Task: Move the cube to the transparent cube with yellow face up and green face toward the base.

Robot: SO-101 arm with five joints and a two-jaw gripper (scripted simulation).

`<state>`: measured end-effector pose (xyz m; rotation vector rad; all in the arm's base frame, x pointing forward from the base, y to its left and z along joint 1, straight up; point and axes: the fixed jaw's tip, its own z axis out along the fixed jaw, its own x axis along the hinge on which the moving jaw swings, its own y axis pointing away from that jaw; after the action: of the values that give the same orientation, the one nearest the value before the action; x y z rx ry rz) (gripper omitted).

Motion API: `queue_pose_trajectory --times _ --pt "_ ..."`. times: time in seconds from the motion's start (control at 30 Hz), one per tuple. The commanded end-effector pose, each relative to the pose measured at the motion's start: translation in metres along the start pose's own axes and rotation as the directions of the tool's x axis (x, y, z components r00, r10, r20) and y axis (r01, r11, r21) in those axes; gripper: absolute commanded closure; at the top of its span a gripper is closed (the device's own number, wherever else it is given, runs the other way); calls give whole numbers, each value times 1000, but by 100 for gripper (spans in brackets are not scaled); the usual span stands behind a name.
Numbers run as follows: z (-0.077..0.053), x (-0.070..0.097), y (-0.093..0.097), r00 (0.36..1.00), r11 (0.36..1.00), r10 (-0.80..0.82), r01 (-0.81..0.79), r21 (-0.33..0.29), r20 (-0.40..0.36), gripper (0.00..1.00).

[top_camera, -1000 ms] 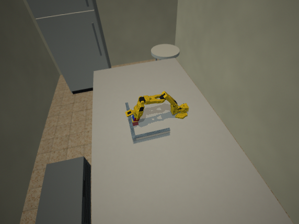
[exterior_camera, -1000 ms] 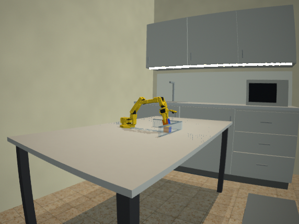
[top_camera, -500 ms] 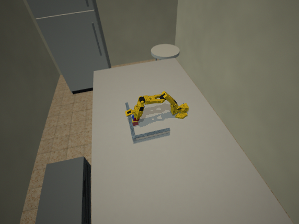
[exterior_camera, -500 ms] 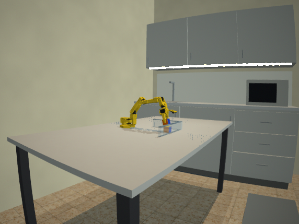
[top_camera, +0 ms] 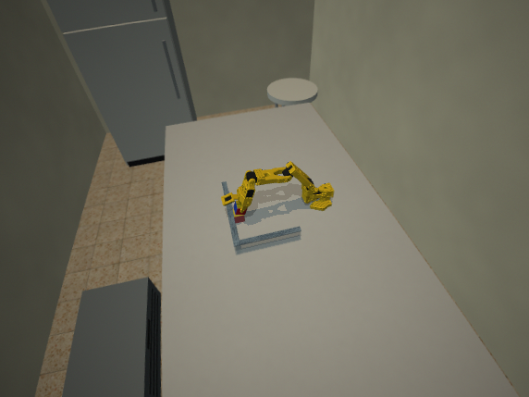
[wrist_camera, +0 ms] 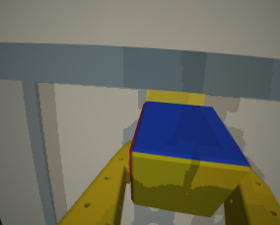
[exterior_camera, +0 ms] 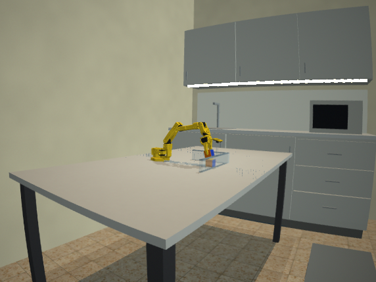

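Observation:
My gripper (wrist_camera: 182,197) is shut on the cube (wrist_camera: 184,158), which fills the lower middle of the wrist view with a blue face, a yellow face toward the camera and a thin red edge on the left. In the top view the cube (top_camera: 239,213) shows red and blue under the gripper (top_camera: 240,208), close to the left arm of the grey L-shaped rail (top_camera: 252,232). In the exterior view the cube (exterior_camera: 209,153) hangs just above the transparent cube (exterior_camera: 210,162), which shows orange and blue. A yellow patch of the transparent cube (wrist_camera: 175,97) shows beyond the held cube.
The grey rail (wrist_camera: 148,61) runs across the wrist view, with another arm (wrist_camera: 39,148) down the left. The robot base (top_camera: 321,197) stands to the right of the rail. The table edge (top_camera: 163,260) lies to the left.

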<state>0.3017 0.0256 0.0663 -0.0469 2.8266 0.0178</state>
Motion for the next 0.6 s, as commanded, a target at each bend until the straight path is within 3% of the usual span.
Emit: queue_pose_trajectory --times 0.0,0.57 --pt "-16 -13 -1 996 1000 14 -14 -3 83 78" --pt "-16 -13 -1 996 999 32 -31 -4 85 78"
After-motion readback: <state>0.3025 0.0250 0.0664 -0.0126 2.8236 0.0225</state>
